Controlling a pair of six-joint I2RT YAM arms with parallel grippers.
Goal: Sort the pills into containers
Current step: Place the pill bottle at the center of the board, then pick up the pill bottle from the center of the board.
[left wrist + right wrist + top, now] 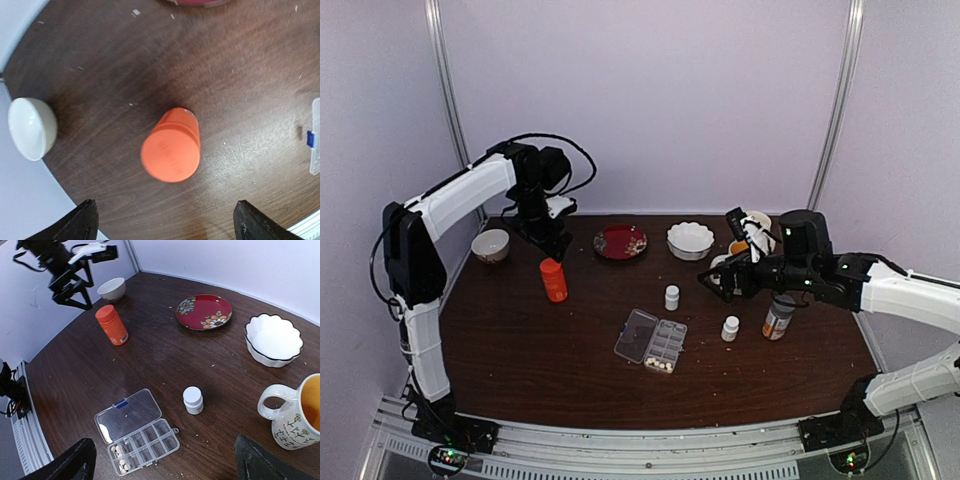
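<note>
While the left gripper [165, 220] is hovering above the upright orange bottle [171, 147] at the left of the top view, jaws spread wide and holding nothing, the right gripper [166, 457] is likewise hanging open and empty. The pills [119, 456] are lying in the end containers [155, 437] of the clear pill box [652, 341], lid [125, 415] open, at the worktop's [520, 340] lower centre.

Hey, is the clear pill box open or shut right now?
Open: the pill box has its lid folded back flat beside it.
</note>
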